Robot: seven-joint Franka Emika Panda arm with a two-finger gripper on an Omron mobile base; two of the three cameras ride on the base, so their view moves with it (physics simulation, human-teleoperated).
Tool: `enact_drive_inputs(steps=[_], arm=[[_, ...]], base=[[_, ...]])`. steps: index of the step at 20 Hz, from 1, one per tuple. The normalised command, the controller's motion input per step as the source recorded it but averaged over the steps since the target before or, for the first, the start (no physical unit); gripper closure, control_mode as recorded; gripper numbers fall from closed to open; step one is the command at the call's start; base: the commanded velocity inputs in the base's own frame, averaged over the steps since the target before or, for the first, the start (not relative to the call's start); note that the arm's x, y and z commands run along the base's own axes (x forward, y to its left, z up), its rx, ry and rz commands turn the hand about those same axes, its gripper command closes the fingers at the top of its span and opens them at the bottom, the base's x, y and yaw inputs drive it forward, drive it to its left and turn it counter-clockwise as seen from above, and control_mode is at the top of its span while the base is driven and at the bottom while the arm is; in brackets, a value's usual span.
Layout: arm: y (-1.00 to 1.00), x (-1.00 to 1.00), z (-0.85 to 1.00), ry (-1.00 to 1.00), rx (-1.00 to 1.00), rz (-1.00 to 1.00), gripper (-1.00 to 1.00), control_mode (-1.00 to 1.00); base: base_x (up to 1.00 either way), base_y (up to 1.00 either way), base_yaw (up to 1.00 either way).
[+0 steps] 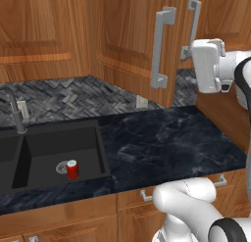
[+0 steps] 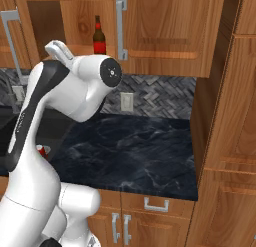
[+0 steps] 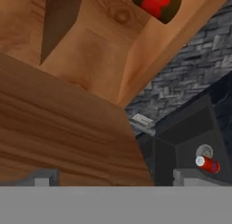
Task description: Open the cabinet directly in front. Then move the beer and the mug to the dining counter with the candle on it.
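The left door (image 1: 130, 37) of the reddish-brown wall cabinet (image 2: 165, 26) stands swung open, its silver bar handle (image 1: 161, 47) facing out. Inside on the shelf stands the beer (image 2: 99, 37), a dark bottle with a red label; it also appears at the top of the hand view as the beer (image 3: 156, 2). My hand (image 1: 210, 64) hovers at cabinet height just right of the open door's edge. My gripper (image 3: 114, 178) is open, its tips wide apart, with the door's wooden face close in front and nothing held. The mug, the dining counter and the candle are out of view.
Below the cabinet runs a black marbled counter (image 1: 162, 138) with a black sink (image 1: 54, 138) at its left and a grey faucet (image 1: 14, 108). A short red can (image 1: 72, 169) stands in the sink. A tall wooden unit (image 2: 225, 141) closes the right side.
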Motion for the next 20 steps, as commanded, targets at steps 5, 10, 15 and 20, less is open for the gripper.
enact_drive_inputs(steps=[5, 10, 15, 20], arm=[[0.47, 0.10, -0.20, 0.06, 0.09, 0.13, -1.00, -1.00], [0.49, 0.10, -0.14, 0.05, 0.09, 0.15, -1.00, -1.00], [0.53, -0.10, 0.00, 0.07, 0.12, 0.32, -1.00, -1.00], [0.63, -0.14, 0.00, 0.06, 0.09, 0.36, -1.00, -1.00]], base=[[0.00, 0.00, 0.00], [0.00, 0.00, 0.00], [0.00, 0.00, 0.00], [0.00, 0.00, 0.00]])
